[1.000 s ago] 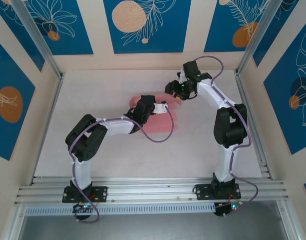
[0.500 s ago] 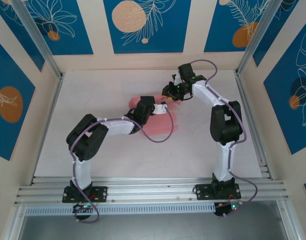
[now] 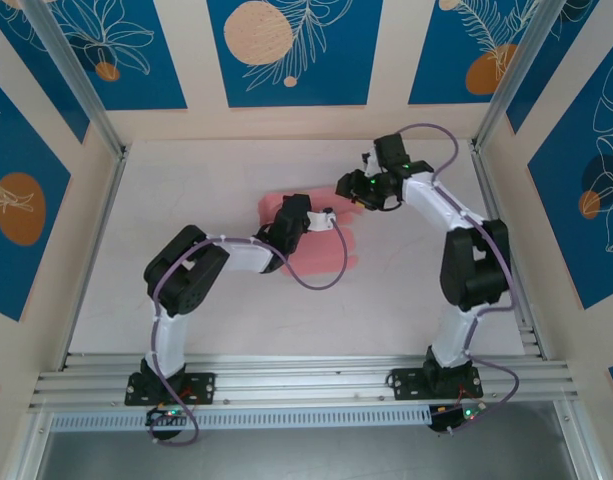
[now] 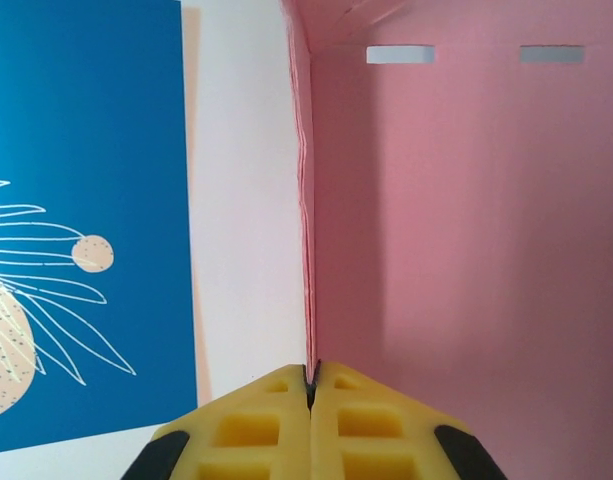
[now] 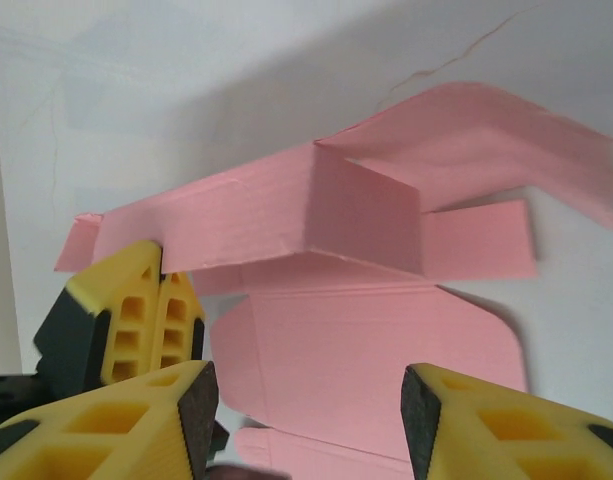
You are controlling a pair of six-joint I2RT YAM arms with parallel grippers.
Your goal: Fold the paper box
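Both arms are bolted at the near edge of the worktop (image 3: pixel 186 190) and reach in toward its middle. The left tool (image 3: pixel 324 213) sits over the paper box (image 3: pixel 331 248), a pink sheet lying a little right of the worktop's centre, with the left forearm covering part of it.

From the left wrist, the left tool (image 4: pixel 310 385) has its yellow pads pressed together on the thin edge of an upright pink wall of the paper box (image 4: pixel 466 220). The panel to the right of that wall has two small slots (image 4: pixel 400 54) near its far end. Left of the wall are bare worktop and a blue panel (image 4: pixel 86 200) with a line-drawn flower.

Just beyond the box, on its far right side, the right tool (image 3: pixel 348 186) hangs with its fingers apart. From the right wrist, the right tool (image 5: pixel 306 385) is spread wide over a flat, round-cornered panel of the paper box (image 5: pixel 356 340). Past that panel a long pink wall stands up from the worktop (image 5: pixel 186 100), and one flap is bent across it. The left tool (image 5: pixel 151 310) is clamped on the left end of that wall.
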